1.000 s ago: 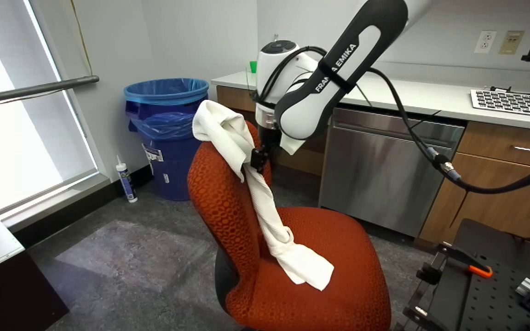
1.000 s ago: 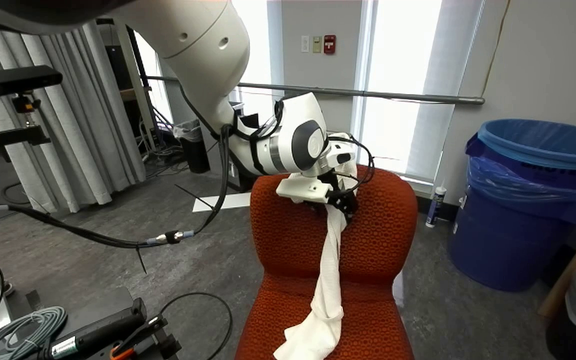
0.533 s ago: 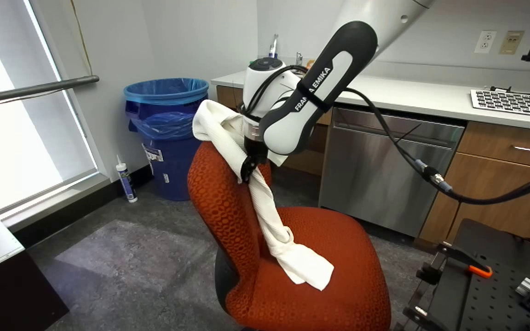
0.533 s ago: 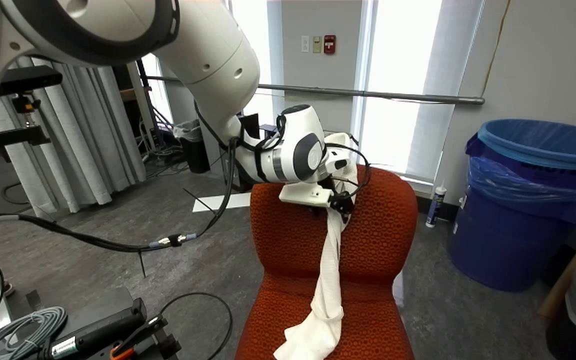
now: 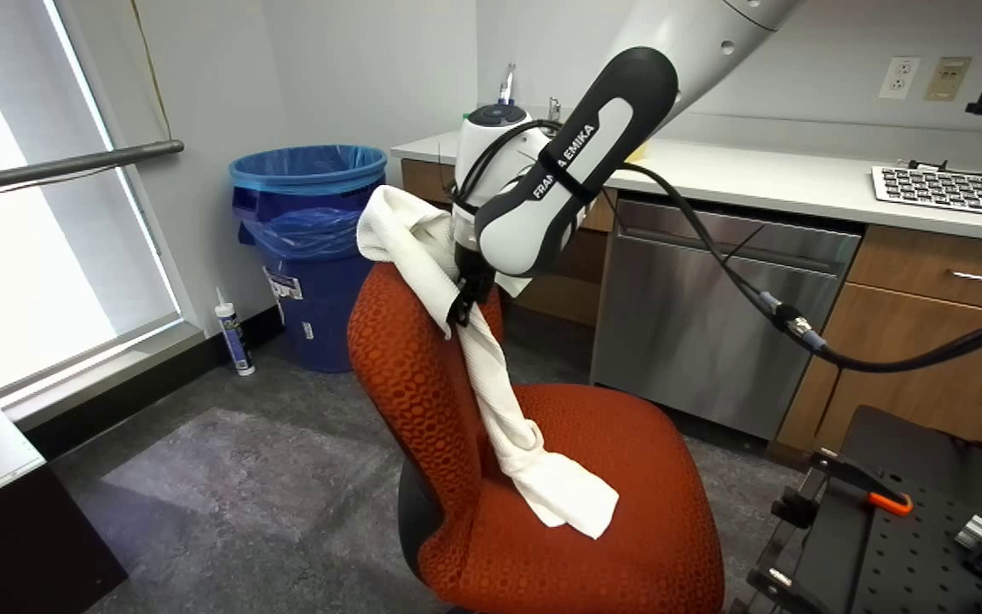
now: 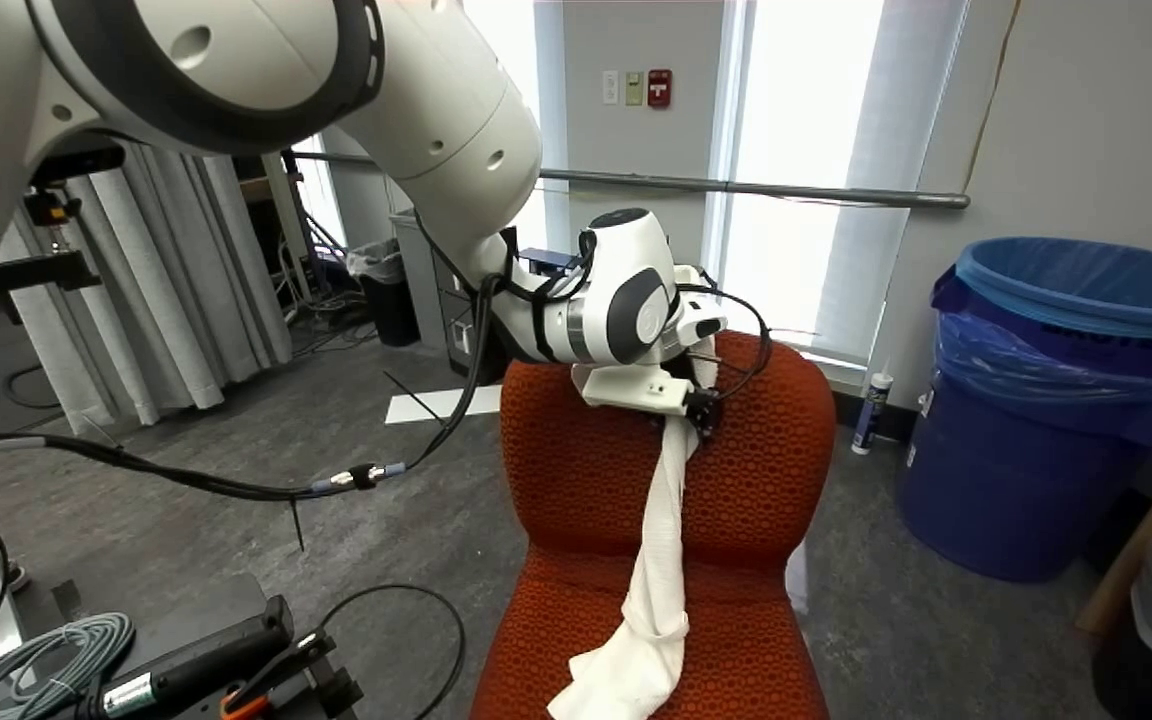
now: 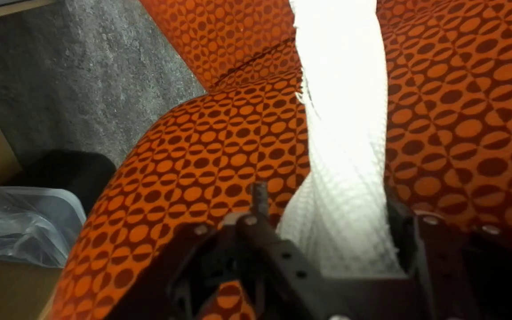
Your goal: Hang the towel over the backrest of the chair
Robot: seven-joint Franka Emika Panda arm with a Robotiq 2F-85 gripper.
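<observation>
The white towel lies over the top of the orange chair's backrest. A twisted length hangs down the backrest's front, and its end rests on the seat. The towel also shows in an exterior view and the wrist view. My gripper is at the upper front of the backrest, beside the hanging length. In the wrist view my gripper is partly open, its fingers closing on either side of the towel. The towel part behind the backrest is mostly hidden.
A large blue bin stands behind the chair near the wall. A counter with a dishwasher runs along the wall. A black cart is beside the seat. A caulk tube stands on the floor.
My gripper has moved sideways and down to the hanging towel, then slightly up and further across in the last half second. The towel and chair show no visible movement.
</observation>
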